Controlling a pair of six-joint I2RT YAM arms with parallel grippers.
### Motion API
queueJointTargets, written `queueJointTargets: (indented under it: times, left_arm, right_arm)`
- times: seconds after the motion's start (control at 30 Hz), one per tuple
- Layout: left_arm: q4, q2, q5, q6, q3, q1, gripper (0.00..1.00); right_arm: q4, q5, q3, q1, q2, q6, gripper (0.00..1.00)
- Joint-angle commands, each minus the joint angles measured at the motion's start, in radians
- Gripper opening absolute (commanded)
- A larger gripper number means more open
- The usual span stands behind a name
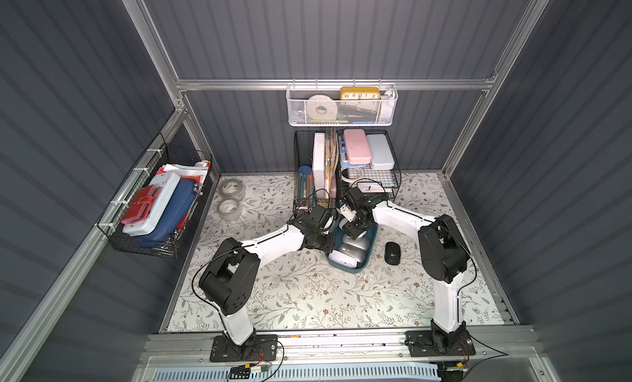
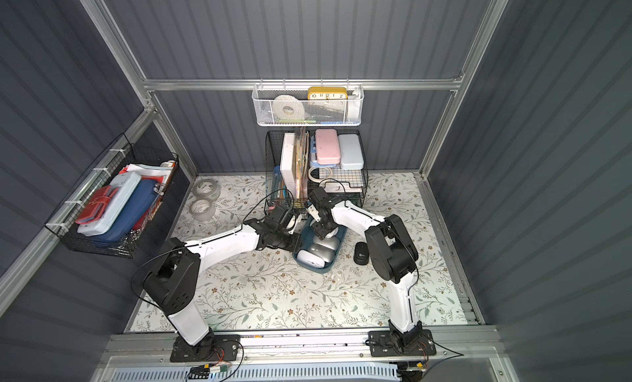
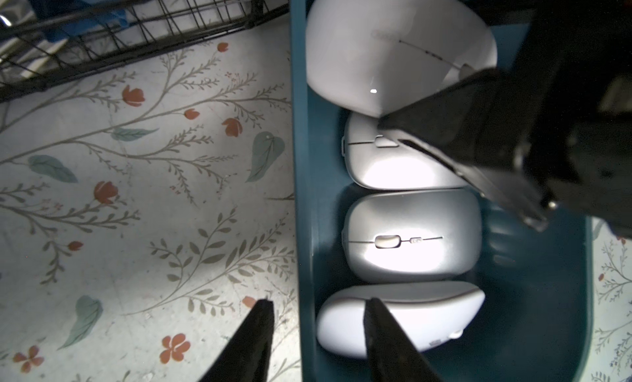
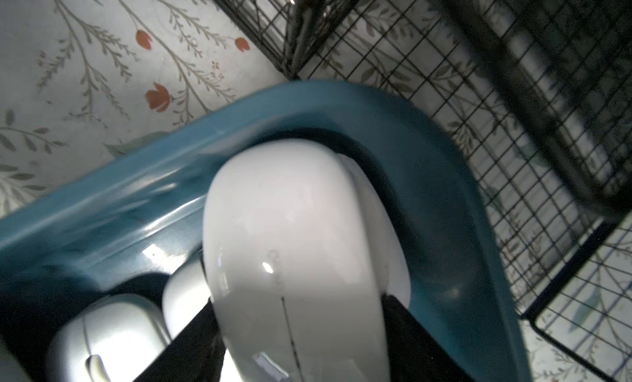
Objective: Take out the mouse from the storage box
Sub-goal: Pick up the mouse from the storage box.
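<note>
Both arms bent at the elbow, wrists meeting over the storage box (image 1: 354, 268); left end effector (image 3: 318, 303) open, fingers astride the box's long wall; right end effector (image 4: 297, 305) clamped on the white mouse (image 4: 290, 226), which sits tilted at the box's far end; floral counter (image 1: 307, 294), grey ribbed walls (image 1: 342, 38); box teal and glossy, with three more pale mice (image 3: 410, 236) in a row inside.

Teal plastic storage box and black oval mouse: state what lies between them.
Only bare floral tabletop separates teal box and black mouse, in both top views.
</note>
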Motion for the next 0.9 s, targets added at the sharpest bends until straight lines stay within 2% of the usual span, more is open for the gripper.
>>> queueJointTargets:
  times: [0.0,0.23,0.43,0.73,0.87]
  left_arm:
    - [-0.001,-0.046,0.012,-0.022,-0.023,0.007,0.54]
    - [0.003,-0.076,0.000,-0.028,-0.040,0.007,0.63]
    - [-0.008,-0.105,-0.026,-0.032,-0.056,0.007,0.67]
    - [-0.005,-0.144,-0.042,-0.037,-0.091,0.008,0.69]
    - [-0.006,-0.150,-0.043,-0.041,-0.096,0.007,0.70]
  right_arm:
    - [0.041,-0.028,-0.032,0.008,-0.074,0.065,0.58]
    - [0.089,-0.034,-0.116,0.007,-0.177,0.175,0.54]
    - [0.089,-0.015,-0.187,-0.003,-0.266,0.274,0.53]
    - [0.120,0.012,-0.442,-0.011,-0.505,0.512,0.53]
    - [0.112,0.048,-0.581,-0.008,-0.648,0.668,0.53]
